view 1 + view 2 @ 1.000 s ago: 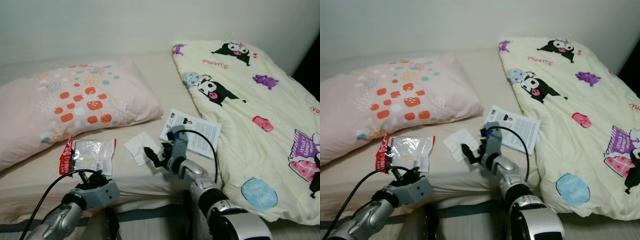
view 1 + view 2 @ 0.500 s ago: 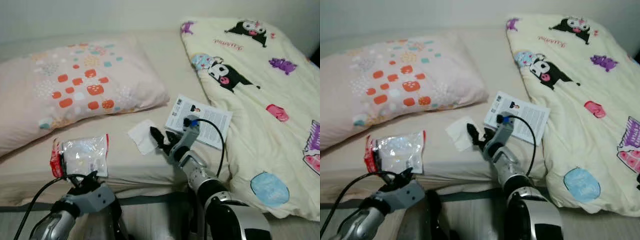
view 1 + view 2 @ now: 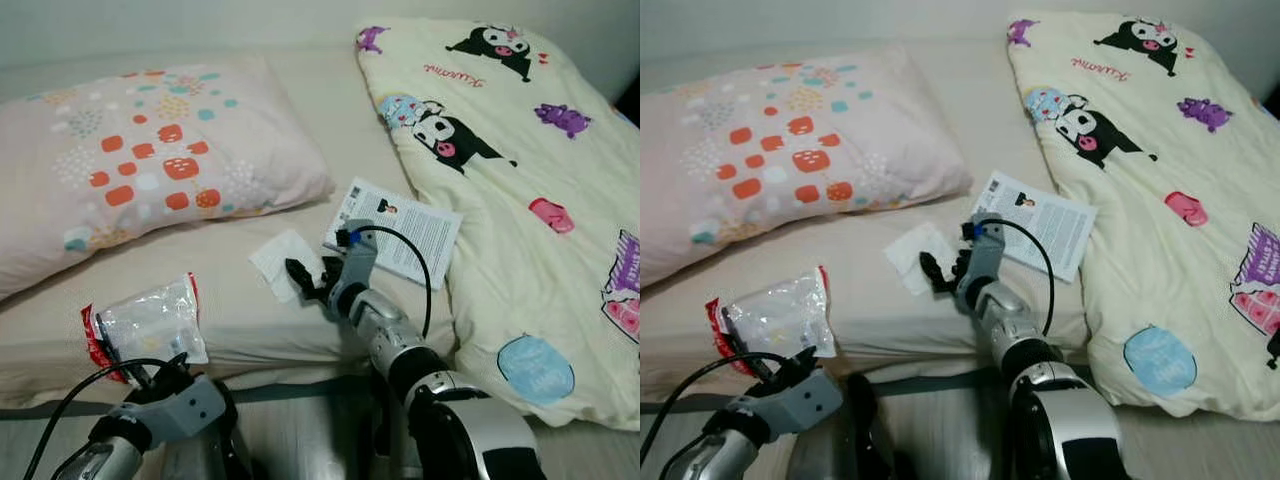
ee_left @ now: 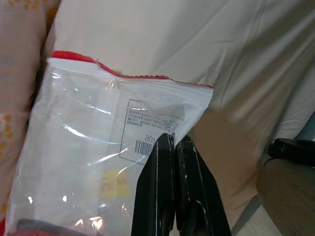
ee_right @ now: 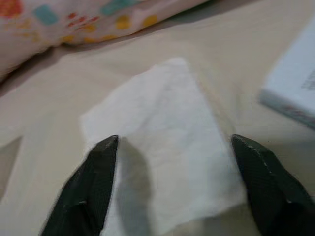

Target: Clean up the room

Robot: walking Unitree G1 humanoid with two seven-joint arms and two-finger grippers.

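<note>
Around: Nearby, a patterned pillow (image 3: 150,160) lay across the head of the bed (image 3: 340,130), and a cartoon-print quilt (image 3: 520,170) covered its right side up to the front edge.
Beside: a printed leaflet (image 3: 410,225) lay flat just right of the white tissue (image 3: 285,262), its edge against the quilt.
Obstruction: the right arm's black cable looped over the leaflet; nothing lay on the tissue itself.
Tissue: it lay flat on the sheet, between the pillow's lower corner and the leaflet, back from the bed's front edge.
Right gripper (image 5: 172,196): its fingers (image 5: 93,182) were spread wide, one at either side of the tissue's near edge, holding nothing.
Plastic bag (image 4: 98,147): it lay at the bed's front edge, just below the pillow.
Left gripper (image 4: 170,145): its fingers were pressed together, tips over the bag's corner, with its plastic edge between them.
</note>
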